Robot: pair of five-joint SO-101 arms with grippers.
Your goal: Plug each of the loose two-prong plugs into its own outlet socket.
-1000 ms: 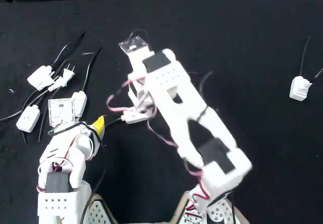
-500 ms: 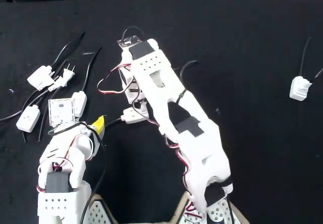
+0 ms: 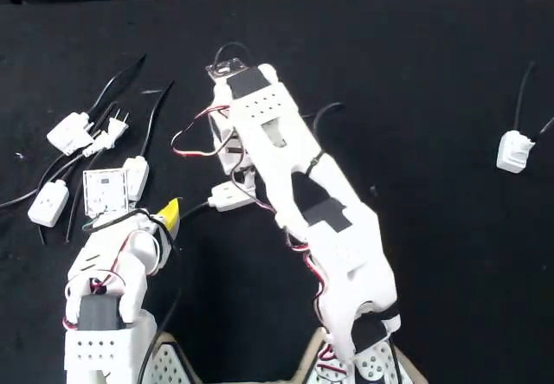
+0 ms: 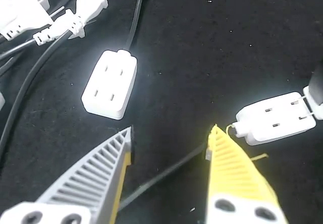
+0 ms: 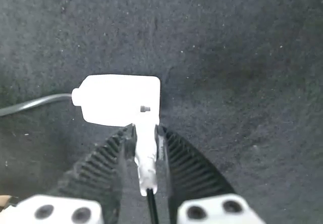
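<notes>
Right gripper (image 5: 146, 130) clamps a plug (image 5: 146, 168) at the socket (image 5: 118, 100); seating unconfirmed. Left gripper (image 4: 171, 129) gapes, empty. Loose plug (image 3: 117, 126) lies at 10 o'clock.

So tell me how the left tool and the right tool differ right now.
The left tool is open and empty; the right tool is shut on a plug. The left tool hangs over the table; the right tool sits at an outlet block. Both have ribbed fingers.
</notes>
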